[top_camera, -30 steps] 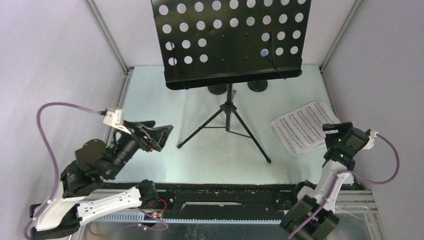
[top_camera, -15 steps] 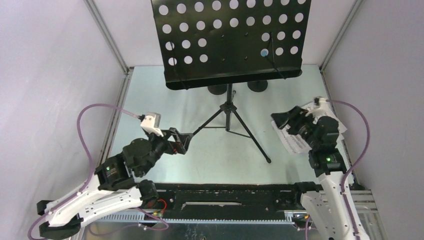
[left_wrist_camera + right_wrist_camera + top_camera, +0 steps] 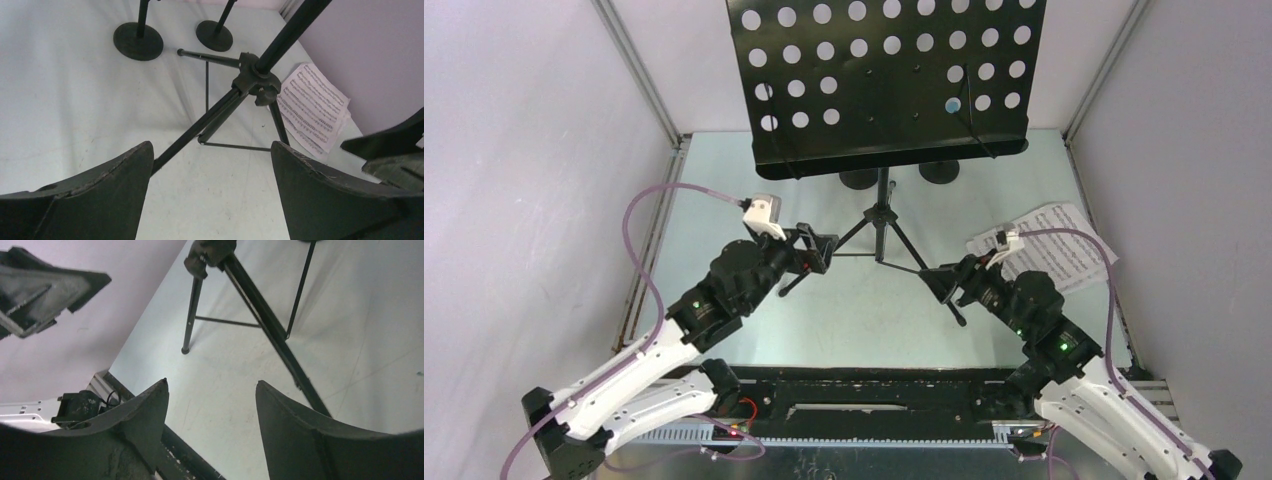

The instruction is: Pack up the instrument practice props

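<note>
Music rack (image 3: 889, 80) stands upright, left fingers (image 3: 100, 200) and right fingers (image 3: 310, 440) spread wide beside its tripod legs (image 3: 200, 125).

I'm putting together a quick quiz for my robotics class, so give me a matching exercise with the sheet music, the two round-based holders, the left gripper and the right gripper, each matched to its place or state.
1. sheet music
2. round-based holders
3. left gripper
4. right gripper

A. open, at the left leg of the tripod
B. flat on the table, right side
C. open, by the tripod's right leg
D. standing at the back, behind the tripod

Pairs: 1-B, 2-D, 3-A, 4-C
</note>
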Motion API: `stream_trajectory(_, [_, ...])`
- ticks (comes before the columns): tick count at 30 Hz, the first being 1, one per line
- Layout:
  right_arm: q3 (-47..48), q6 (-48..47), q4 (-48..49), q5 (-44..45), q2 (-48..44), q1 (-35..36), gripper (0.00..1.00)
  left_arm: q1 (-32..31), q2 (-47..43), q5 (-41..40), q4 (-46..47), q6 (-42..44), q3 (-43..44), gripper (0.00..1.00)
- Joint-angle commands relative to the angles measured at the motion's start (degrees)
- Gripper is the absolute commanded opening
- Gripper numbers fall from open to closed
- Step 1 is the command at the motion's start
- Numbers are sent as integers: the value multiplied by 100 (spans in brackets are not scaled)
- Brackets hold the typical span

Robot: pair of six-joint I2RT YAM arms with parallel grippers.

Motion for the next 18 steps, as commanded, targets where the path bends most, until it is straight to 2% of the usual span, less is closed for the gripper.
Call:
stream_trajectory(1, [-61,558,171,1207,198,599,69,381,368,647,844,279,-166,93])
stream_trajectory(6, [-59,1303,250,1610,722,809,69,626,850,1003,1436,413,-437,91])
stream_trajectory(11, [-59,1934,625,1349,1503,825,63,633,1289,1288,1986,686,-692,91])
stream_trajectory(18, [-61,2092,970,1068,2077,829,61,653,1841,1204,2155,1304,-736,91])
